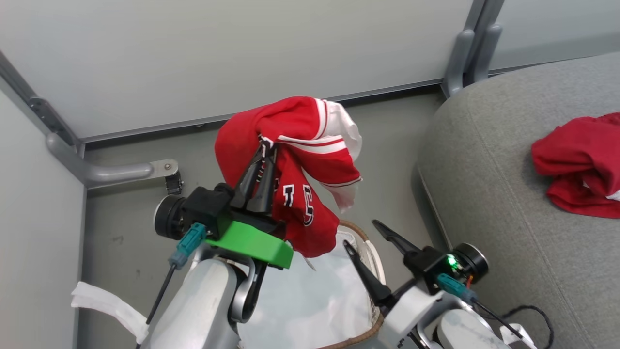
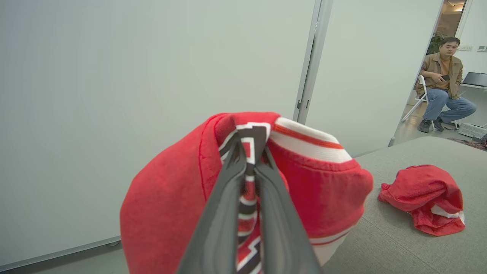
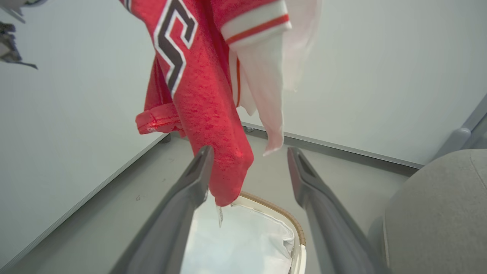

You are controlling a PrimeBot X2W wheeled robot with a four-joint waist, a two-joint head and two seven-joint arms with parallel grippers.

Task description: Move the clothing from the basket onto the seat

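Seat [image 1: 508, 203], one, grey, takes the 3 o'clock side of my head view. Basket [image 1: 377, 261], one, sits at 6 o'clock between my two arms, with a brown rim and a white liner [image 1: 315, 300] inside.

Clothing, two pieces counted. The first red garment [image 1: 300, 145] hangs in the air above the basket's 12 o'clock end, white stripes and dark letters showing. The second red garment [image 1: 576, 160] lies crumpled on the seat toward 3 o'clock, well apart from the first.

Grippers, two. My left gripper [image 1: 265, 145] is pinched narrow on the first garment, striped cloth clamped between the fingers and fabric draped over the tips. My right gripper [image 1: 361, 232] stands wide and holds nothing, fingers pointing to 11 o'clock over the basket. In its wrist view the hanging cloth's low end dips beside one finger; I cannot tell whether they touch.
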